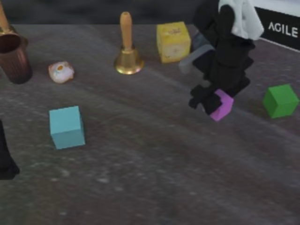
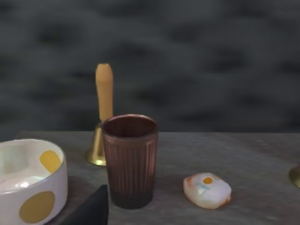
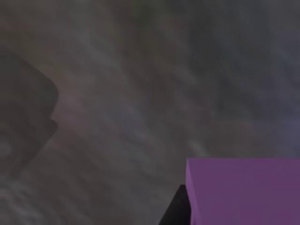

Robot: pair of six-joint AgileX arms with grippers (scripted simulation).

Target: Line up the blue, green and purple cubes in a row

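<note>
Looking from above, I had my right gripper (image 1: pixel 213 104) clenched on the purple cube (image 1: pixel 222 105), between the green cube (image 1: pixel 280 100) and the far-left blue cube (image 1: pixel 67 126). My left wrist saw a cup (image 2: pixel 130 159) and other things; I cannot tell that gripper's state. My right wrist showed the purple cube's edge; an off-centre grasp could let it slip.

The right gripper (image 1: pixel 212 104) covers part of the purple cube (image 1: pixel 222 105) in the top view, so contact between fingers and cube cannot be made out. In the right wrist view that cube (image 3: pixel 243 191) is cut off by 2 edges. The left arm (image 1: pixel 6 157) shows only as a dark sliver at the top view's left edge, its gripper unseen. The copper cup (image 1: pixel 14 56) and the spotted bowl (image 2: pixel 30 183) are cropped by picture edges.
</note>
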